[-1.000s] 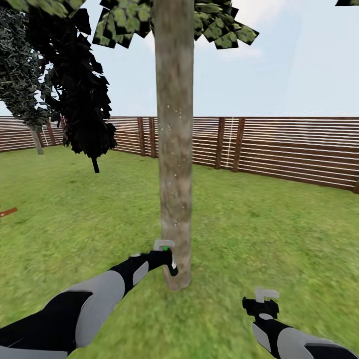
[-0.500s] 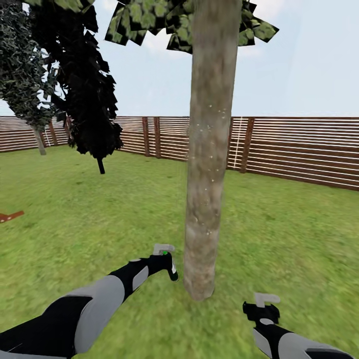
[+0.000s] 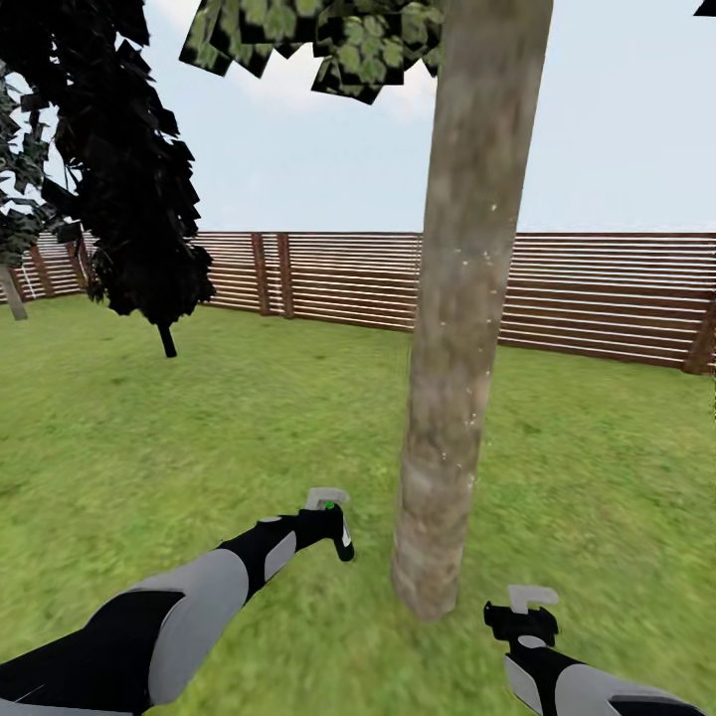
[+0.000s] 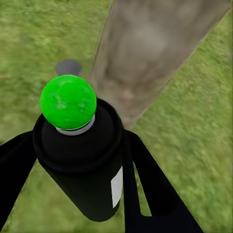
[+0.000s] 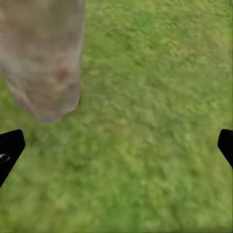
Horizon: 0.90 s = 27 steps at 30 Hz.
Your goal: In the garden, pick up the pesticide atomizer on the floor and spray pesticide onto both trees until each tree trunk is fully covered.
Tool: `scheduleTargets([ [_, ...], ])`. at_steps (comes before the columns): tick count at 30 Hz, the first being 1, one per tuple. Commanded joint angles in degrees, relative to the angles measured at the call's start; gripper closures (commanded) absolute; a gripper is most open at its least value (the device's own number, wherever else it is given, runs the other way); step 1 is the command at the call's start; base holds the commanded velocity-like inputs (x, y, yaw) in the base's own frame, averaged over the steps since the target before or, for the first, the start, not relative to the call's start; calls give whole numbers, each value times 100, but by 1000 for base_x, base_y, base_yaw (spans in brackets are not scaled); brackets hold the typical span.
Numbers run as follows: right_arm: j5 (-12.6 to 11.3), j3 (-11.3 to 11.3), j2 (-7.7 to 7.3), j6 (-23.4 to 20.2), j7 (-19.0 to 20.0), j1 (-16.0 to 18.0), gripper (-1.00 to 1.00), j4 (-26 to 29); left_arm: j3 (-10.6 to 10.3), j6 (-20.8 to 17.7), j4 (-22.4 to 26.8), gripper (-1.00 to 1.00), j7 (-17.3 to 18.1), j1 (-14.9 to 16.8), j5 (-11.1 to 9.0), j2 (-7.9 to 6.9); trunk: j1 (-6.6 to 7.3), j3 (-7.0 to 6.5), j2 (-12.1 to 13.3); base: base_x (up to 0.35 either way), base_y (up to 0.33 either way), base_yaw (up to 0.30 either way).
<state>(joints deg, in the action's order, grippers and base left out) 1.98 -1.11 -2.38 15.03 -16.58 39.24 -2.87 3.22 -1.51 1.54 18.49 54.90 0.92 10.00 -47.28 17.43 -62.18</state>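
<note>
Your left gripper point(image 4: 73, 194) hugs the pesticide atomizer point(image 4: 80, 160) (right gripper point(image 5: 116, 145) wide, empty); aim badly and spray misses the tree trunk point(image 3: 457, 328)

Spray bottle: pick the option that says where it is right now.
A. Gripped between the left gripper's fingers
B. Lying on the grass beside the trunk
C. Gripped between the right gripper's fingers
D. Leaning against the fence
A. The left wrist view shows the dark spray bottle with its green dot clamped between the left gripper's black fingers, close to the tree trunk.
</note>
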Motion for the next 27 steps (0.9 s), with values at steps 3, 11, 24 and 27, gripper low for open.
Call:
scheduleTargets([
  [3,21,-12,1,44,-21,14,-100,-29,39,-16,5,100,21,-2,8,0,-3,13,-5,240,700,-209],
  [11,21,-12,8,36,9,14,-100,-29,32,-10,4,100,42,-72,6,0,-3,33,-5,125,516,-289],
  [24,21,-12,9,35,14,14,-100,-29,30,-7,9,100,58,-93,5,0,-3,56,-5,14,181,-242],
  [27,21,-12,9,35,14,14,-100,-29,30,-7,8,100,58,-93,11,0,-3,56,-5,208,683,-36],
])
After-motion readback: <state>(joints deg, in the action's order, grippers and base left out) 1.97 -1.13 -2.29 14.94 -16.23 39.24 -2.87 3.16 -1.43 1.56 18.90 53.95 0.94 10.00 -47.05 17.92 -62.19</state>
